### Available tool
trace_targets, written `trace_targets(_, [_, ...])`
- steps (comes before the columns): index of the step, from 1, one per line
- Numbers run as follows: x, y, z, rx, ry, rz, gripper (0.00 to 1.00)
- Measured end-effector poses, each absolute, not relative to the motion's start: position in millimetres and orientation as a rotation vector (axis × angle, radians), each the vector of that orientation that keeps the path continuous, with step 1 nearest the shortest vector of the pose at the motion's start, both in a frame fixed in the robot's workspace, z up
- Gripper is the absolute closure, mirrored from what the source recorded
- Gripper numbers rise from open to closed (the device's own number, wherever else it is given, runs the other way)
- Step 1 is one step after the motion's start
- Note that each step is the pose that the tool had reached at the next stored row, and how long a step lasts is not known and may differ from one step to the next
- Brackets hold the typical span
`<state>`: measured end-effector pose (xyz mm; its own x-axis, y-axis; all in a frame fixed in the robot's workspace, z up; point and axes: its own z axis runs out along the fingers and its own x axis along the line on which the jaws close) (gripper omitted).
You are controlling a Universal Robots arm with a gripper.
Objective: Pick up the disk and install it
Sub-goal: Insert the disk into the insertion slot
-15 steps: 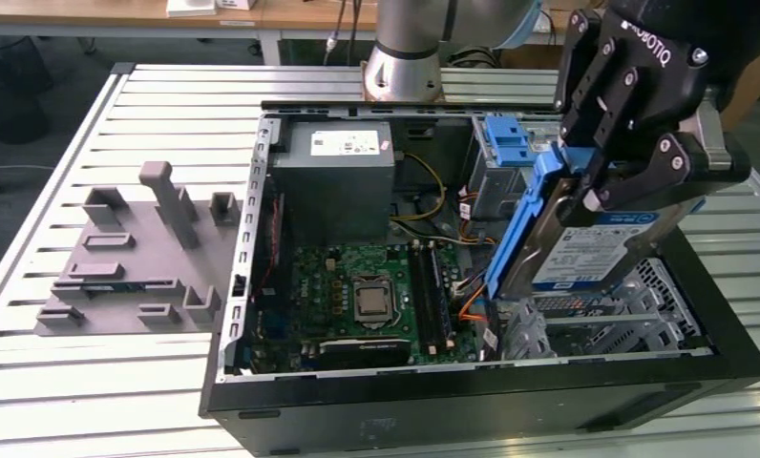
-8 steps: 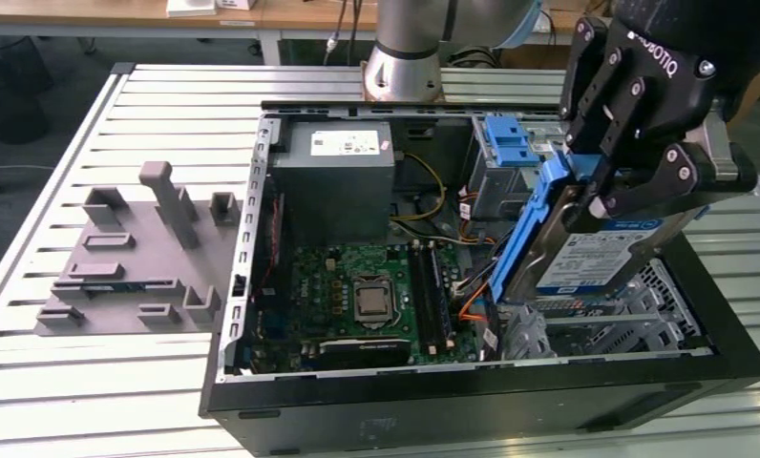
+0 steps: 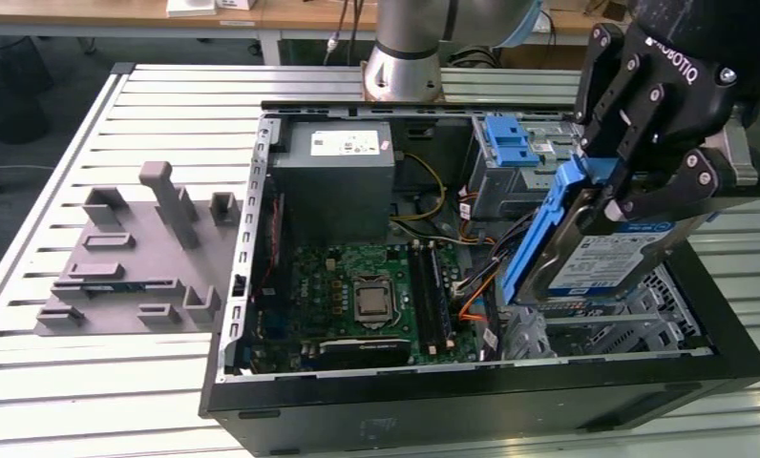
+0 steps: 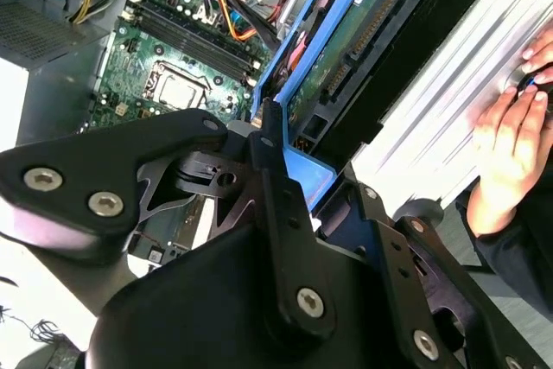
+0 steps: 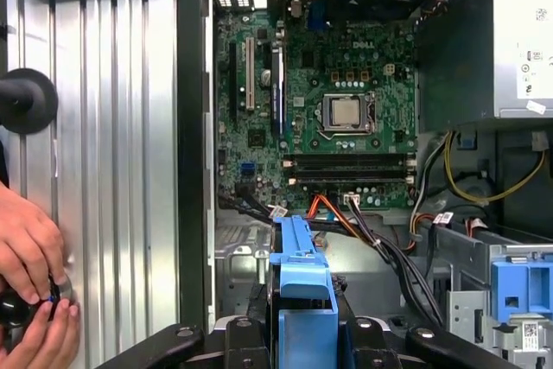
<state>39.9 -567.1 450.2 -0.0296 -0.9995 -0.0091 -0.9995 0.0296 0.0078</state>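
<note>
1. The arm's black gripper (image 3: 638, 196) is clamped on the disk (image 3: 600, 258), a flat silver hard drive with a blue-and-white label, framed by a blue plastic carrier (image 5: 302, 300).
2. The disk hangs tilted on edge over the open black computer case (image 3: 482, 405), at the exterior view's right. Its lower end dips towards the metal drive cage (image 3: 609, 329), and I cannot tell whether they touch.
3. Inside the case lie a green motherboard (image 3: 361, 286) and, farther back, a large grey power-supply box (image 3: 335, 181).
4. A grey moulded fixture (image 3: 138, 258) sits on the slatted metal counter (image 3: 87, 382), at the exterior view's left of the case.
5. In both wrist views a person's hand (image 5: 30, 252) (image 4: 505, 140) rests at the counter's edge.
</note>
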Motion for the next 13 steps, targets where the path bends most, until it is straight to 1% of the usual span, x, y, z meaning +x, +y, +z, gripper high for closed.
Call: trace_targets(13, [55,-567,449,-2.187,2.253,0.019,0.64])
